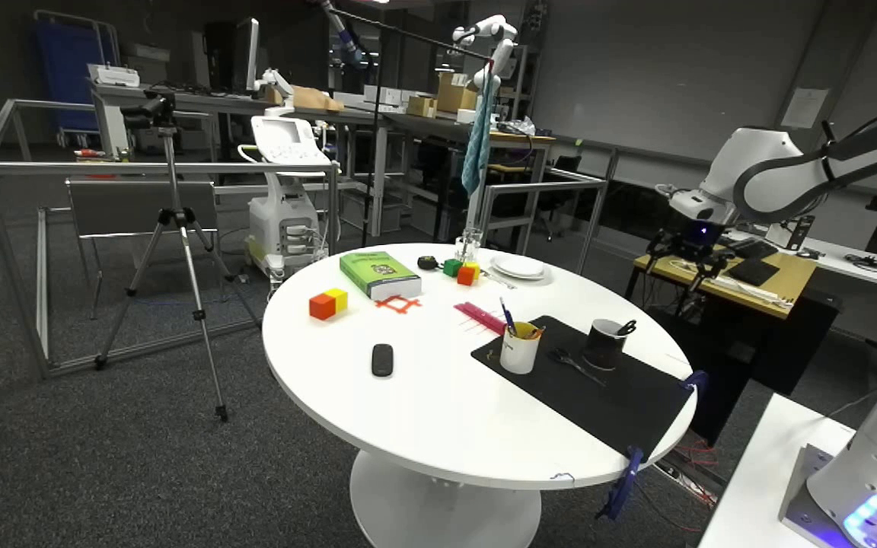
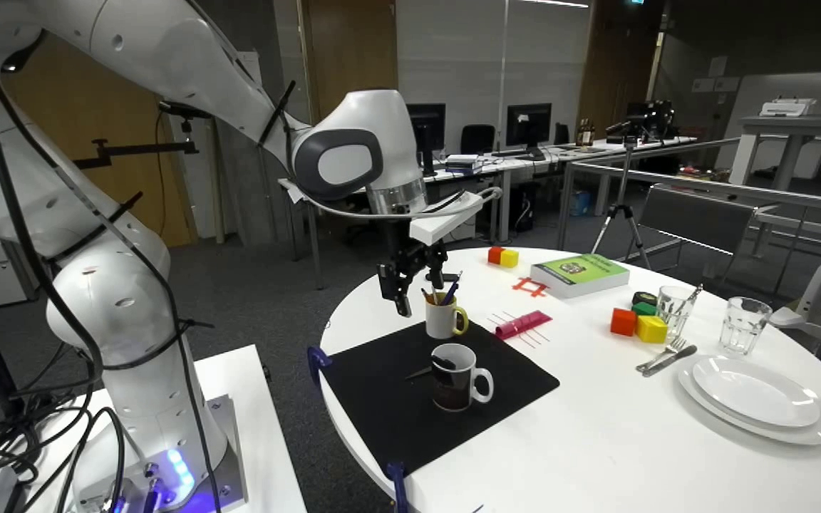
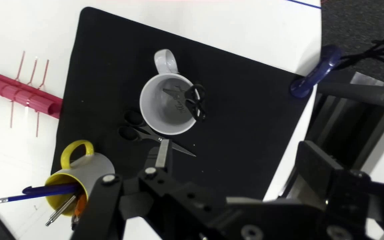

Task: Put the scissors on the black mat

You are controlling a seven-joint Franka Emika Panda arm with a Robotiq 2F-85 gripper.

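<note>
Scissors (image 3: 149, 135) lie on the black mat (image 3: 242, 106), white table (image 2: 589, 434) beneath (dark carpet (image 1: 271, 472) around); the tool (image 3: 237, 155) hangs spread.

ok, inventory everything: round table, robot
Mat: 1, black, on table
Mug: 1, black-white, on mat
Cup: 1, white-yellow, on mat
Scissors: 1, black, on mat
Other scissors: 1, black, in mug
Pens: several, mixed, in cup
Clamps: 2, blue, mat corners
Strip: 1, pink, by mat
Book: 1, green, on table
Frame: 1, red, by book
Blocks: 5, red/yellow/green, flanking book
Unknowns: 2, black, on table
Plates: 2, white, stacked
Cutlery: 2, silver, by plates
Glasses: 2, clear, by plates
Arm: 1, white, beside table
Tool: 1, black, above mat
</note>
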